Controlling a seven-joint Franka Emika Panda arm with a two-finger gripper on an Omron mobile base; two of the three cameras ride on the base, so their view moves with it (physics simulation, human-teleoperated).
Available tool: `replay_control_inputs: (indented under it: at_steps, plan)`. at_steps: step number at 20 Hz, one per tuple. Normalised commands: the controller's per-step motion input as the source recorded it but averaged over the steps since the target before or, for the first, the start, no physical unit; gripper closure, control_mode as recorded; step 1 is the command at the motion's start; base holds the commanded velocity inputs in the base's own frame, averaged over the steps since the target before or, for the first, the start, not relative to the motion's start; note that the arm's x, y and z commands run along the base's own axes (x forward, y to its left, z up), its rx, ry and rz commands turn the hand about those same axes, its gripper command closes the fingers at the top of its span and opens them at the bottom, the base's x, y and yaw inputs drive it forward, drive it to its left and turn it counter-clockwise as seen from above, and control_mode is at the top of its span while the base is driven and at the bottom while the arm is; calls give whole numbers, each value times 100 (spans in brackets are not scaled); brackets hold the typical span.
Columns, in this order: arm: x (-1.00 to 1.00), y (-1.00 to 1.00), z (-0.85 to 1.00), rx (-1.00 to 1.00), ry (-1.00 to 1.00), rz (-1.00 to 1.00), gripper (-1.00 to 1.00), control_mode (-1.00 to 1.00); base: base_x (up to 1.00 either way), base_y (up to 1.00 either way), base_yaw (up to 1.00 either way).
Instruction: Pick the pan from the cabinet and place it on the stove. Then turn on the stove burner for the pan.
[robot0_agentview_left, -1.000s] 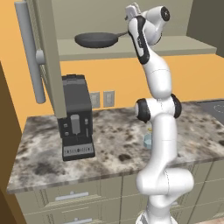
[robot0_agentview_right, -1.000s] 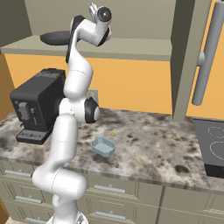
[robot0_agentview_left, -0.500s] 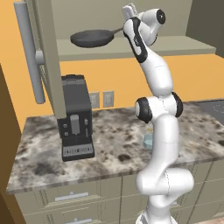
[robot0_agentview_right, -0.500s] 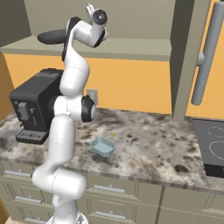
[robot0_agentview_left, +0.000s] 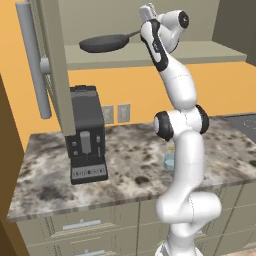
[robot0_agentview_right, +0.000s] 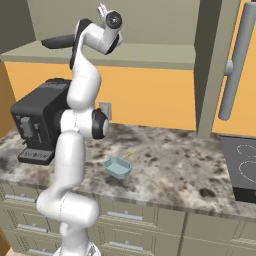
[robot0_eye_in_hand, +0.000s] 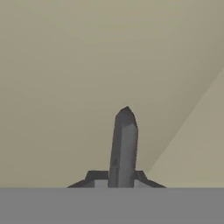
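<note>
The dark grey pan (robot0_agentview_left: 102, 44) hangs tilted at the open cabinet (robot0_agentview_left: 150, 56), just over its shelf, with its long handle pointing right. My gripper (robot0_agentview_left: 143, 33) is shut on the end of that handle. In the hand view the handle tip (robot0_eye_in_hand: 124, 144) sticks up between the fingertips (robot0_eye_in_hand: 93, 178), with the cabinet's plain inner wall behind. From the right base view the pan (robot0_agentview_right: 56, 42) shows partly behind my arm. The black stove (robot0_agentview_right: 241, 170) with thin white rings lies at the counter's far right.
The cabinet's left door (robot0_agentview_left: 50, 65) stands open with its bar handle (robot0_agentview_left: 32, 60) toward me; the right door (robot0_agentview_right: 215, 65) is open too. A black coffee machine (robot0_agentview_left: 86, 135) stands under the pan. A small blue dish (robot0_agentview_right: 117, 167) lies on the granite counter (robot0_agentview_right: 170, 165).
The jaws have closed on the pan's handle. The pan has shifted slightly left with the hand; the base has not moved.
</note>
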Motion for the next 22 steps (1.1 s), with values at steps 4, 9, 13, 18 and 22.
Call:
replay_control_inputs:
  at_steps: [4,9,13,18,22]
  plan:
    - [0,1,-22,8,-15,0,100,-100,0,0,0]
    - [-17,0,-6,8,-14,0,100,-100,0,0,0]
    - [-45,0,0,6,-12,-3,100,-100,0,0,0]
    - [-62,0,-13,8,-13,-9,100,-100,0,0,0]
    - [-88,0,-4,13,-19,-12,100,-100,0,0,0]
